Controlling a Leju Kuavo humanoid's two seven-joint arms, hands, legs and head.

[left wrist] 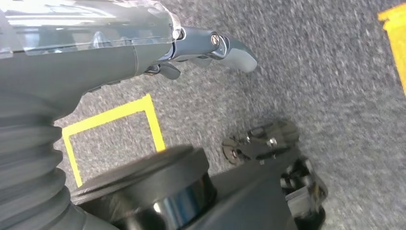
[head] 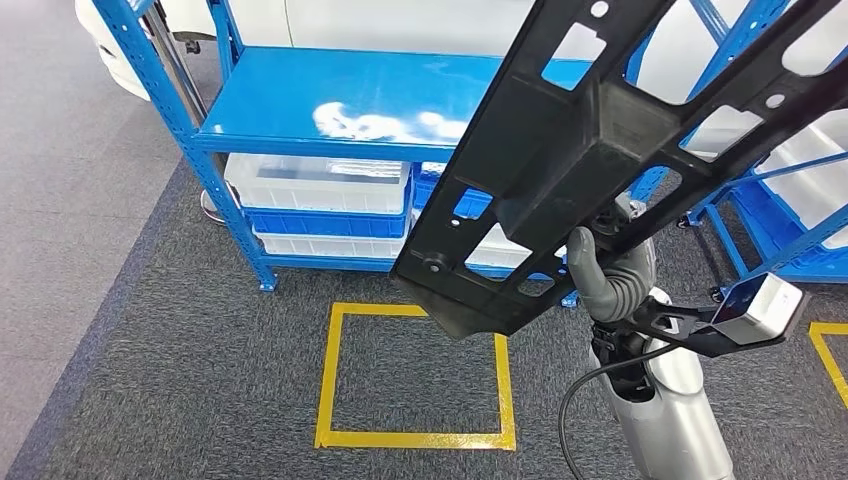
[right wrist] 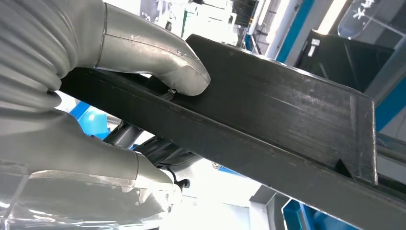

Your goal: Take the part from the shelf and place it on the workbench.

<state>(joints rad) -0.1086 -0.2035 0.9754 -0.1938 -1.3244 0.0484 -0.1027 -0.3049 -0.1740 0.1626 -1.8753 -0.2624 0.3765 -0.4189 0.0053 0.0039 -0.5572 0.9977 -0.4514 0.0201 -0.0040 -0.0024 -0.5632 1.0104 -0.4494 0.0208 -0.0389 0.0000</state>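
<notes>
A long black plastic part (head: 600,140) with cut-out slots is held high, close to the head camera, slanting from the lower middle to the upper right. My right hand (head: 610,275) grips it from below near its lower end. In the right wrist view the thumb (right wrist: 153,62) presses on the part's flat black edge (right wrist: 287,115) and the fingers close under it. My left hand (left wrist: 158,52) hangs over the grey carpet, holding nothing, with its thumb stretched out. The blue shelf (head: 350,95) stands in front, its top board bare.
Clear and blue bins (head: 320,185) sit on the shelf's lower levels. A yellow tape square (head: 415,375) marks the carpet in front of the shelf. A second blue rack (head: 790,200) stands to the right. A white rounded object lies behind the shelf at the far left.
</notes>
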